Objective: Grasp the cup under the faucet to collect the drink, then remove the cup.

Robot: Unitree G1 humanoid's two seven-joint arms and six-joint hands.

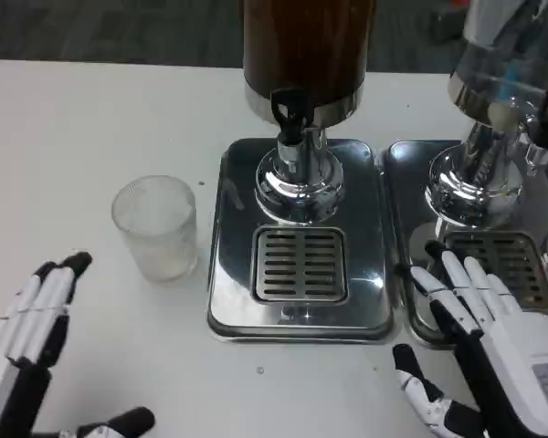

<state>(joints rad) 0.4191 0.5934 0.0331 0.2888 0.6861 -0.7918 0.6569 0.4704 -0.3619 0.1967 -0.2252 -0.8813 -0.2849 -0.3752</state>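
Head view: white table (pixel 91 119) with two drink dispensers at the far side. The central dispenser (pixel 306 46) carries a dark brown tank on a chrome pedestal, with a black-handled faucet (pixel 290 111) at its front. Its steel base tray (pixel 297 246) holds a slotted drip grate (pixel 300 265) directly below the faucet; nothing stands on the grate. The cup (pixel 156 226), clear and frosted-looking, stands upright on the bare table just left of this tray, apart from its edge and not under the faucet. Contents of the cup cannot be judged from this angle. A second dispenser (pixel 502 64) with a clear tank sits at the right edge of the frame on its own steel tray (pixel 406 173), with its own drip grate (pixel 502 260). Left hand (pixel 32 333) lies at the lower left, near the cup but not touching it, below and to the left of it; fingers extended and held close side by side, pointing away from the robot, thumb set apart low in the frame, holding nothing. Right hand (pixel 493 347) is at the lower right, fingers extended and slightly fanned, their tips over the near left corner of the second tray; whether they touch the tray cannot be told. Its thumb juts out to the left over the table. This hand holds nothing. Both hands are well apart from each other, with the central tray between them.
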